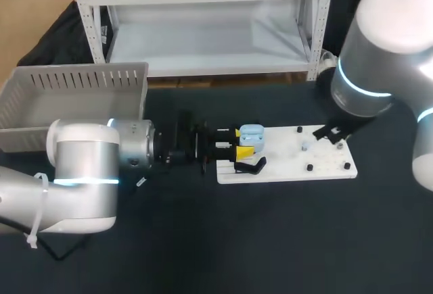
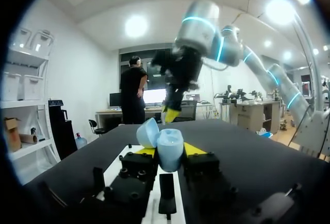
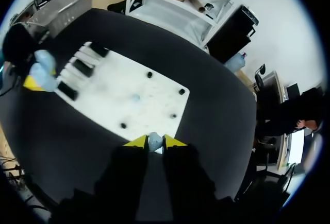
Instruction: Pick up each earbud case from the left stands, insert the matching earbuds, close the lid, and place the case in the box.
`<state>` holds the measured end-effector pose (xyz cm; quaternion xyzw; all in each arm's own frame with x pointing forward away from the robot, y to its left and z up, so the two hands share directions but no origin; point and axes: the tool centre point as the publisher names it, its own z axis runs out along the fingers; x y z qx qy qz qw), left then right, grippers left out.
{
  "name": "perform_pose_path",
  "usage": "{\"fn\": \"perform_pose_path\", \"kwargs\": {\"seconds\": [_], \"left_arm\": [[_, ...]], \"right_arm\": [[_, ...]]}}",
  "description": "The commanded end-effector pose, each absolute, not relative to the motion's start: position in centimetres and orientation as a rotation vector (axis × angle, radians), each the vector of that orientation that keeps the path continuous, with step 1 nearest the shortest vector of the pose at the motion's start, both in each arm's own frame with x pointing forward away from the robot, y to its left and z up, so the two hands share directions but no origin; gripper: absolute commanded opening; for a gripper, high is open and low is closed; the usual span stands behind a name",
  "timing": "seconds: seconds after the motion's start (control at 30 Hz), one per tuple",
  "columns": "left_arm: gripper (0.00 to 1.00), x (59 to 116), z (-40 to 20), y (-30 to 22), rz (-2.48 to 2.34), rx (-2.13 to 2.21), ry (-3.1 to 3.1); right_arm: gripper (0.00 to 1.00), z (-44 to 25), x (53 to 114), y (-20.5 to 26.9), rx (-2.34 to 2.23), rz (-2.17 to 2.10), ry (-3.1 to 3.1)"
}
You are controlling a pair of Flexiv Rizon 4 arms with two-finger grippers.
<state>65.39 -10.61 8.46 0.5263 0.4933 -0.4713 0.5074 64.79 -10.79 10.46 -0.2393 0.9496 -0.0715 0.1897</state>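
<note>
Our worktop and what it carried
We saw a dark worktop (image 1: 270,240) bearing a white board (image 1: 284,167) near its middle and a grey slotted box (image 1: 81,81) at its far left corner.

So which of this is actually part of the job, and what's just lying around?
Job: earbud case in left tool; earbud in right tool; second earbud on white board; black stand; grey box.
Stray: small white scrap on the table by the left arm.
</note>
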Motion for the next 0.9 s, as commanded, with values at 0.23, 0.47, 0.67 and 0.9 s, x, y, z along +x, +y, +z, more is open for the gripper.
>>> {"fn": "perform_pose_path", "kwargs": {"seconds": [0.23,0.47,0.67,0.9], "left_arm": [[0.00,65.3,8.4,-10.6,-1.132,1.264,1.188],[0.00,65.3,8.4,-10.6,-1.132,1.264,1.188],[0.00,65.3,8.4,-10.6,-1.132,1.264,1.188],[0.00,65.3,8.4,-10.6,-1.132,1.264,1.188]], "right_arm": [[0.00,19.6,58.6,-3.0,-0.713,-0.177,2.734],[0.00,18.5,58.8,0.5,-0.610,-0.128,2.778],[0.00,17.2,59.1,1.7,-0.487,-0.179,2.771],[0.00,17.2,59.1,1.7,-0.487,-0.179,2.771]]}}
